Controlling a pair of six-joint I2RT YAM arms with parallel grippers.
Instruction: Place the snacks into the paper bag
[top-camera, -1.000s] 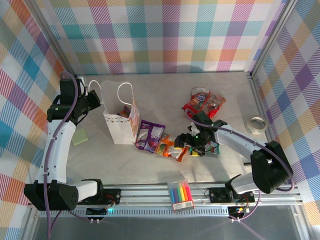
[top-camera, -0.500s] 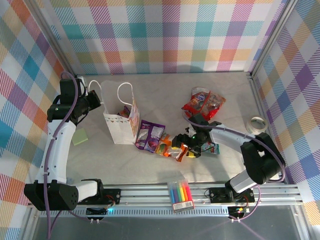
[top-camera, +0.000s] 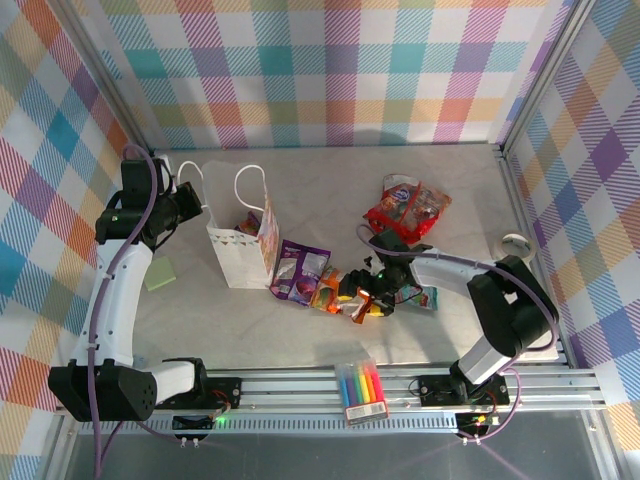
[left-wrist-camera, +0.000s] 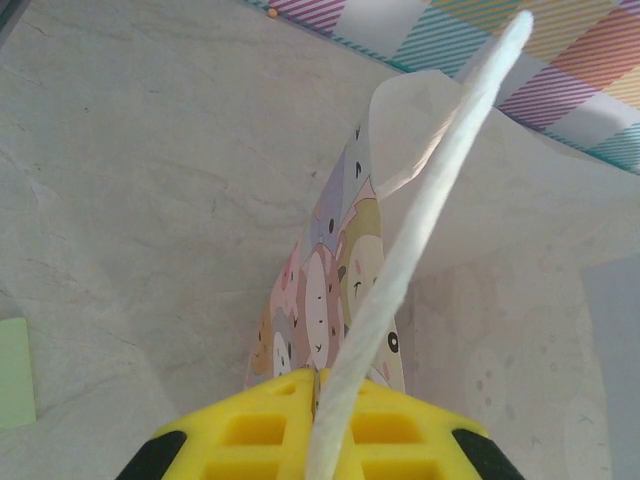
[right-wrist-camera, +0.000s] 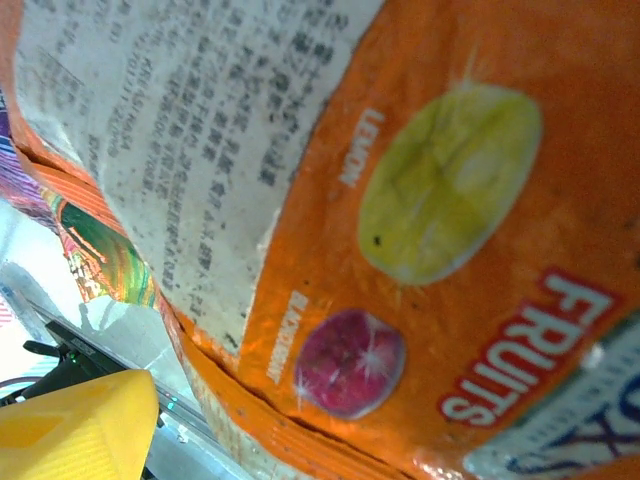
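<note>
Risk first: the right tool (top-camera: 364, 290) sits low over a huddle of overlapping snacks. Its wrist camera is very close to the orange packet (right-wrist-camera: 430, 250), but its jaws still stand apart and do not yet grip the film. If they pinch a loose corner of that glossy wrapper, the packet could slide out on the lift, or drag up a neighbour lying against it. One yellow finger (right-wrist-camera: 70, 420) shows beside the packet's edge, so I judge the packet lies directly under the tool, not off to a side. The purple packet lies to its left, the teal-and-white one (top-camera: 425, 297) just to its right, and the red one (top-camera: 405, 205) beyond it, well apart.

The left tool (left-wrist-camera: 322, 430) is clenched on the cord handle (left-wrist-camera: 420, 220) of the paper bag (top-camera: 240, 255), which stands just right of that tool and well left of the right tool, past the purple packet. A tugged cord could tip the bag or narrow its mouth, and a released packet might then catch the rim.
</note>
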